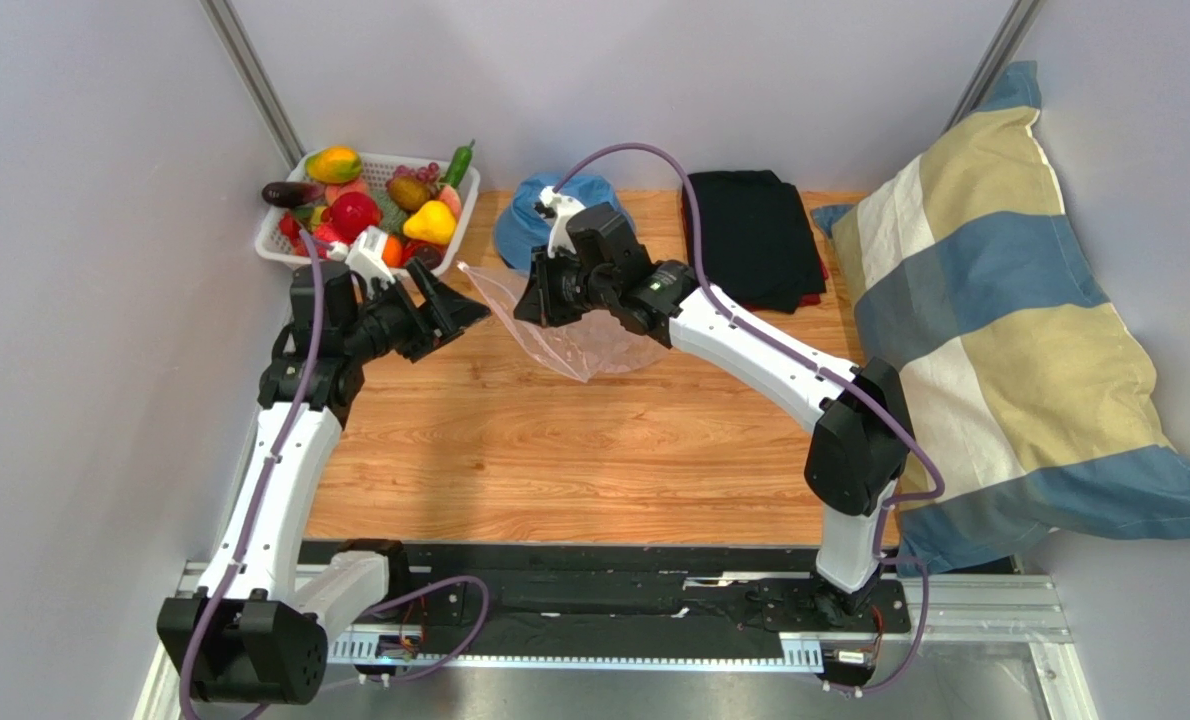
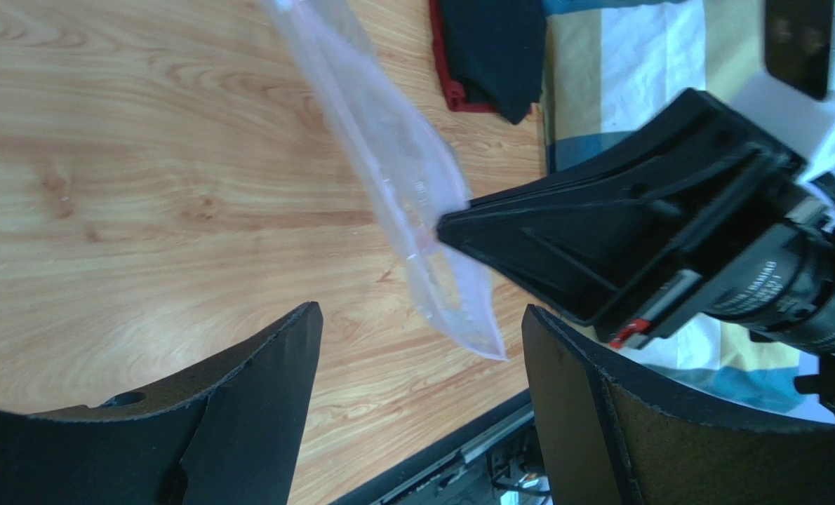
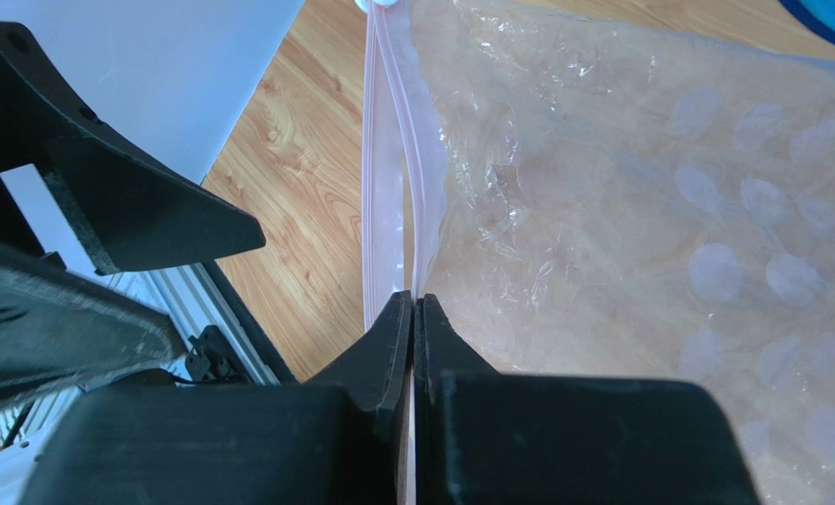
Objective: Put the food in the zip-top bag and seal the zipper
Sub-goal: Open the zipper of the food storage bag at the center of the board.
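Note:
The clear zip-top bag [image 1: 594, 353] is lifted off the wooden table, its body hanging toward the table middle. My right gripper [image 3: 413, 300] is shut on the bag's edge, right beside the pinkish zipper [image 3: 385, 158]. The zipper strip runs straight away from its fingertips. My left gripper [image 2: 422, 312] stands open just left of the bag, with the bag's lower corner [image 2: 474, 331] hanging in front of the gap, untouched. Its black fingers [image 3: 148, 216] show at the left of the right wrist view. The food [image 1: 368, 210] lies piled in the white basket [image 1: 275, 240] at the back left.
A blue hat [image 1: 531, 213] lies behind the bag. Folded black cloth [image 1: 751, 233] sits at the back, right of the hat. A large checked pillow [image 1: 1007, 345] covers the table's right side. A black rail [image 1: 586, 600] runs along the near edge.

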Robot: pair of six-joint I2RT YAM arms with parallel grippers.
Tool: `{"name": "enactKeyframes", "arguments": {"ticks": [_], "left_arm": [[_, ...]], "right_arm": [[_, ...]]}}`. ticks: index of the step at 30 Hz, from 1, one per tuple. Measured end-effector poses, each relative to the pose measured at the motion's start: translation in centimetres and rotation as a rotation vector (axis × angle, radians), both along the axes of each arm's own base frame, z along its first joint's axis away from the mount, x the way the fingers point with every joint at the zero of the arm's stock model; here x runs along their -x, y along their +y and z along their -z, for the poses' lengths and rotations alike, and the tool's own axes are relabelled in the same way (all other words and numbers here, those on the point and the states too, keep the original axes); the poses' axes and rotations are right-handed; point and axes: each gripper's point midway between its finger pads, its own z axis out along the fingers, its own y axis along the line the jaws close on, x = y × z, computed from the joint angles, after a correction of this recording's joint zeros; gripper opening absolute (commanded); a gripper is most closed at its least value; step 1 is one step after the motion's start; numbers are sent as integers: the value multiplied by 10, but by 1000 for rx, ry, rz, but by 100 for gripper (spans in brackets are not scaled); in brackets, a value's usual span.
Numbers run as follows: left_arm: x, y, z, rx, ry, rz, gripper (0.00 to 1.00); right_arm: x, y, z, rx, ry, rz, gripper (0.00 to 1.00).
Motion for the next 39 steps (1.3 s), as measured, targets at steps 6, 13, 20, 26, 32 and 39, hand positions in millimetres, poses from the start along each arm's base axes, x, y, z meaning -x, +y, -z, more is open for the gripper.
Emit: {"name": "enactKeyframes", "arguments": {"ticks": [6,13,20,26,32,39], "left_arm": [[-7,-19,-3,-13,-9,29,72],[-18,-18,22,-37,70,3,66],[-19,-22,33,-86,108,13,46],[-10,-15,44,-153,133,26,0],[1,-15,20,-172,52,57,0],[5,-37,-21,-164,-61,137,0]], "right_arm": [[6,2,1,-20,45,-1,0],[13,2,-16,-71,70,6,0],[20,1,-41,-136,80,6,0],[16,-11,-47,-138,67,34,0],[-5,-50,-17,34,-27,109,1],[-10,-75,-4,142,-38,84,85]]}}
